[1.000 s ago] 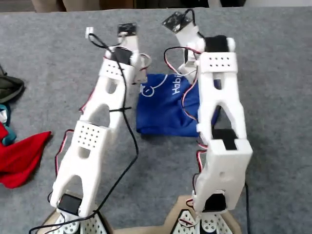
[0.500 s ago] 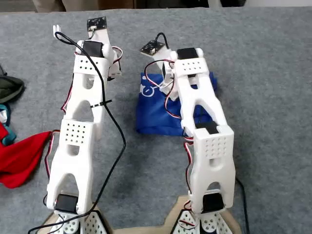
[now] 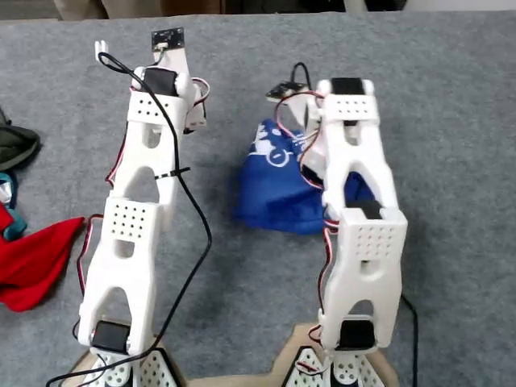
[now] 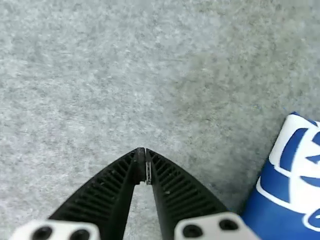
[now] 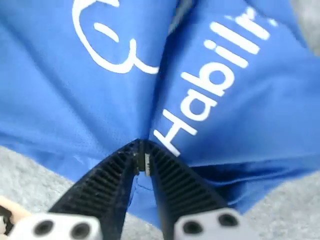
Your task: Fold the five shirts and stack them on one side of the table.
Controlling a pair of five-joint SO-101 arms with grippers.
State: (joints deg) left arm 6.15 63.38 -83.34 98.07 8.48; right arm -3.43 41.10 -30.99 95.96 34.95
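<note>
A blue shirt (image 3: 270, 197) with white print lies bunched on the grey table (image 3: 451, 121) between the two arms. In the right wrist view my right gripper (image 5: 142, 156) is shut, pinching a raised fold of the blue shirt (image 5: 100, 100) by the lettering. From above, the right gripper (image 3: 302, 143) sits over the shirt's middle, mostly hidden by the arm. My left gripper (image 4: 141, 162) is shut with nothing in it, over bare table just left of the shirt's printed corner (image 4: 295, 175). From above, the left gripper (image 3: 192, 117) stands apart from the shirt.
A red shirt (image 3: 32, 258) lies crumpled at the left edge of the table. Behind it are a dark green garment (image 3: 16, 145) and a bit of teal cloth (image 3: 6, 192). Bare grey table stretches to the right of the arms and along the back.
The left arm swung left, away from the blue shirt. The right arm dipped onto the shirt, then shifted right, and the flat shirt now sits bunched and drawn rightward.
</note>
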